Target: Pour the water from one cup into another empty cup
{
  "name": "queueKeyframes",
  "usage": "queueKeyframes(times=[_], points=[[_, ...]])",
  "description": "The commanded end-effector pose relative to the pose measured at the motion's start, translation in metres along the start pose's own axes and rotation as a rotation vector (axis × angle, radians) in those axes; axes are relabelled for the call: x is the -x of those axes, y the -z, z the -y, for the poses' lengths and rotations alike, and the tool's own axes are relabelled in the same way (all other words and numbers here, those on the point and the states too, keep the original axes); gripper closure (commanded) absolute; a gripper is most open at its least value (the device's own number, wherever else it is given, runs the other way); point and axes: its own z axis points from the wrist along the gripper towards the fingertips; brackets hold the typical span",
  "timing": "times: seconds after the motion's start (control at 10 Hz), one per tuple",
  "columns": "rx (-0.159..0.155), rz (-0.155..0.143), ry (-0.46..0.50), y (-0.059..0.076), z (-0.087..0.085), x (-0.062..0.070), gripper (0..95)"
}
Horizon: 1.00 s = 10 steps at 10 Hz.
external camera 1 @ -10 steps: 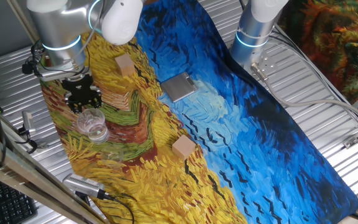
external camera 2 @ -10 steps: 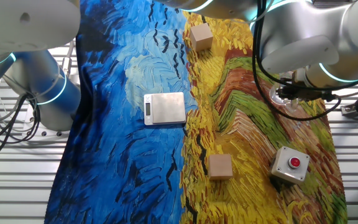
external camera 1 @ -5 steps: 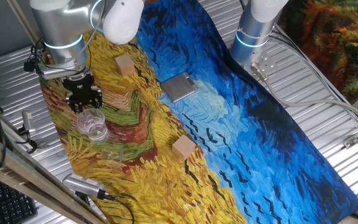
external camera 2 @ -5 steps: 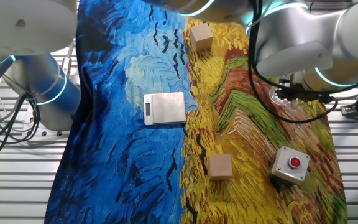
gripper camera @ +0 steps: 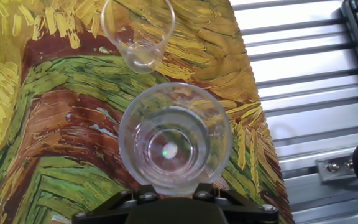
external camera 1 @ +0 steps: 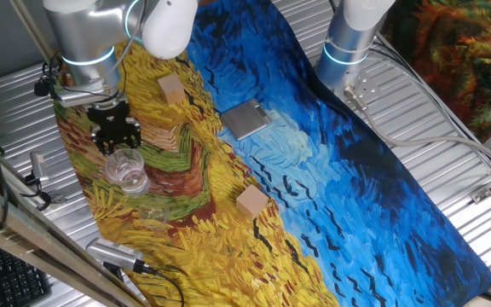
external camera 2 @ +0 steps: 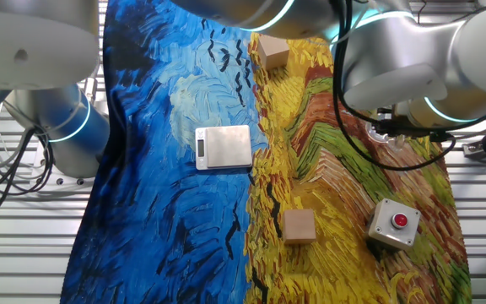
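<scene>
Your gripper (gripper camera: 174, 198) is right at the upright cup of water (gripper camera: 174, 138), just beside the empty cup (gripper camera: 138, 34) on the tabletop (gripper camera: 55, 124). Whether the jaws grip the cup of water is unclear. With it firmly gripped, carry it over that rim, then tilt slowly. Since 1 s ago, the arm has stayed at the same height.

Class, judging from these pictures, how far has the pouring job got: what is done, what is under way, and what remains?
Done: nothing poured that I can see. Under way: the gripper is right at the nearer cup, which is upright over the cloth. Whether the jaws grip it is unclear. Left: carrying it over and tipping it into the second cup just beyond.
</scene>
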Motion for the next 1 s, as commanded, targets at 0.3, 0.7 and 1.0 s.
queueKeyframes(times=[0.3, 0.7, 1.0], points=[[-0.002, 0.005, -0.002, -0.0028, 0.0010, 0.0010, 57.0], [-0.007, 0.006, -0.005, -0.0070, -0.0002, 0.0008, 57.0], [-0.009, 0.006, -0.007, -0.0093, -0.0011, 0.0007, 57.0]])
